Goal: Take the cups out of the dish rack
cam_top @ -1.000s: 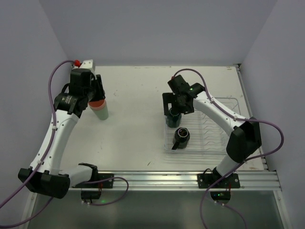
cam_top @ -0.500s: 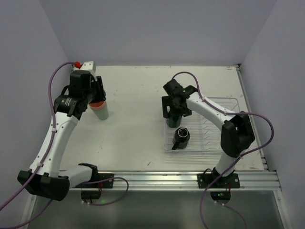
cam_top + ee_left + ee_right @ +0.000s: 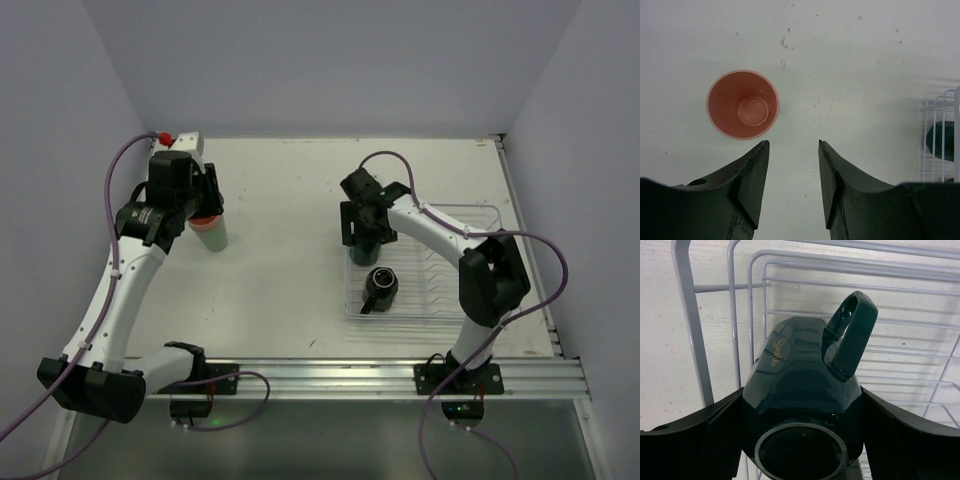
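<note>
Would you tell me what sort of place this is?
Probably a robotics test cell, not a kitchen: plain walls box in a white table, the left arm and right arm mount on a metal rail, beside a dish rack.

Left end effector (image 3: 793, 143) points down, jaws apart; right end effector (image 3: 802, 391) clasps the teal mug (image 3: 795, 365).

Teal mug (image 3: 805, 390), gold script on its side, in the far-left corner of the white wire rack (image 3: 690, 315). Black mug (image 3: 380, 288) near-left, handle toward near edge. Pink tumbler (image 3: 742, 104) upright on bench (image 3: 865, 60), well left.
</note>
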